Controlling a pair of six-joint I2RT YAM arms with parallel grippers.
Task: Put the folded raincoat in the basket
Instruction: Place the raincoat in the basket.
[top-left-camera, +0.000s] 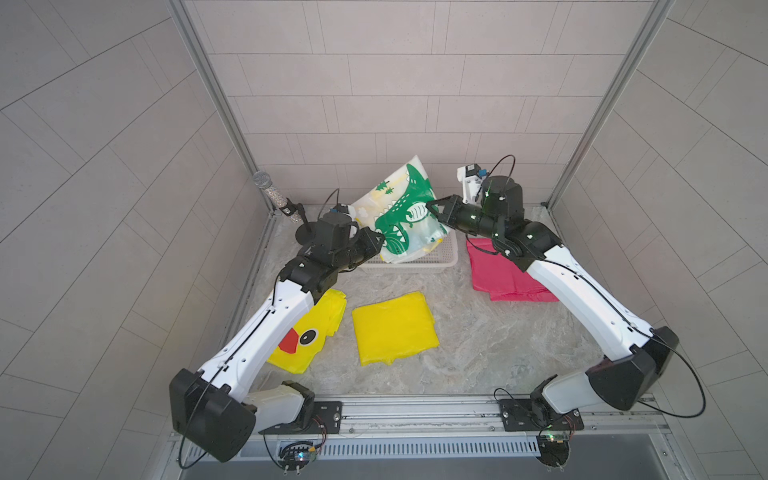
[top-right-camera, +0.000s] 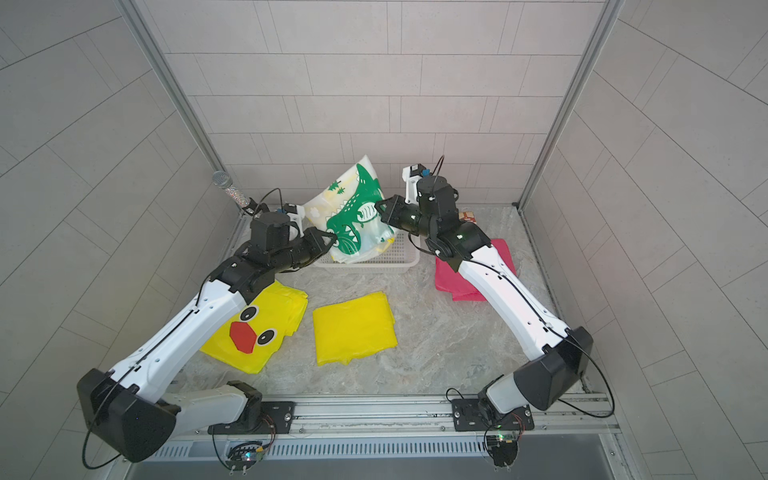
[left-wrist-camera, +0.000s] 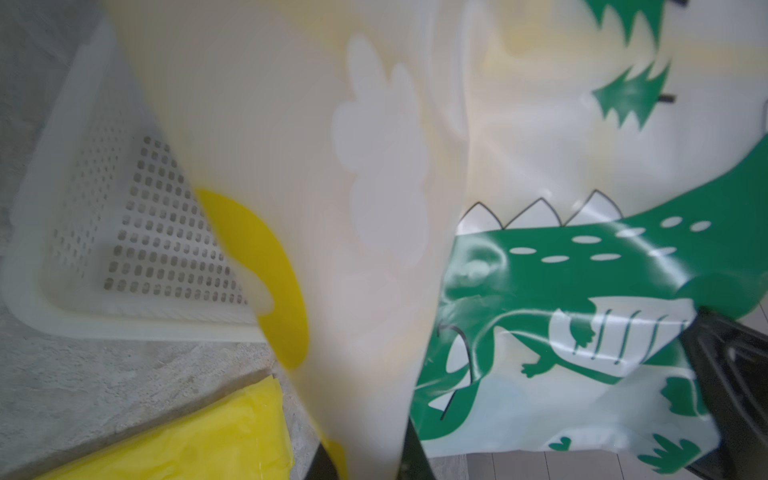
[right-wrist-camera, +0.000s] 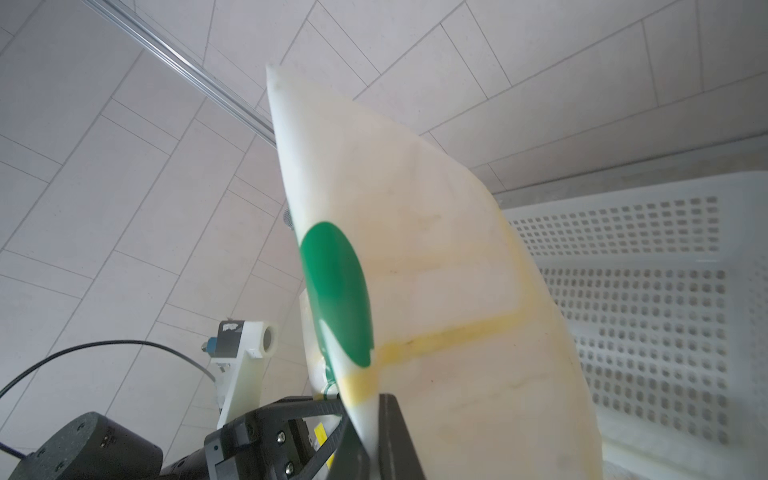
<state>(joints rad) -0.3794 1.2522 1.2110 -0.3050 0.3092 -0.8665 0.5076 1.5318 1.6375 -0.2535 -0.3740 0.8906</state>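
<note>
Both top views, from left to right: a microphone (top-left-camera: 266, 189) on a stand; a duck-face raincoat (top-left-camera: 309, 332) lying partly under the left arm; the left tool (top-left-camera: 380, 241), pinching the left edge of the dinosaur raincoat (top-left-camera: 405, 212). This raincoat, cream with a green dinosaur and small trees, is held up tilted above the basket (top-left-camera: 436, 261), its lower corner hanging inside. A plain yellow raincoat (top-left-camera: 395, 328) lies folded on the counter (top-left-camera: 478, 332) in front of the basket. The right tool (top-left-camera: 434, 208) is pressed together on the dinosaur raincoat's right edge. A pink raincoat (top-left-camera: 496, 272) lies partly beneath the right arm. No legible writing appears on any item.
</note>
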